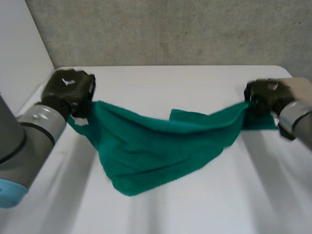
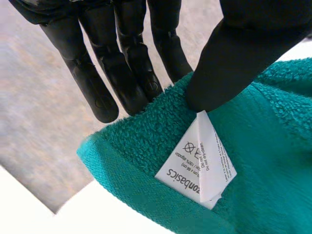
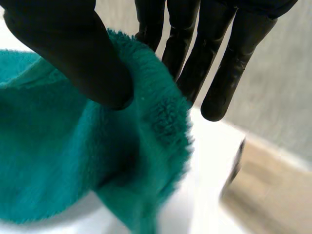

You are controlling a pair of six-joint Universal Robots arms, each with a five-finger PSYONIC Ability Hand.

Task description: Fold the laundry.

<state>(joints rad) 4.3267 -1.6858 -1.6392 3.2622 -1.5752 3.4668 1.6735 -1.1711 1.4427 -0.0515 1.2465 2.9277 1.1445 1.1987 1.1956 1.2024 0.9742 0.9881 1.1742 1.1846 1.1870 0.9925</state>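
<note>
Left hand (image 2: 122,73) fingers straight, thumb pinching green towel (image 1: 161,146) corner; wrist view adds white care label (image 2: 200,163) there. Right hand (image 3: 195,58) pinches other end likewise. Hands raised at 9 and 3 o'clock, towel sagging between over desk (image 1: 204,209).

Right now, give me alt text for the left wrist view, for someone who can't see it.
The left hand pinches the edge of a green towel between its thumb and straight fingers. A folded white care label sits on the towel right at the thumb tip.
</note>
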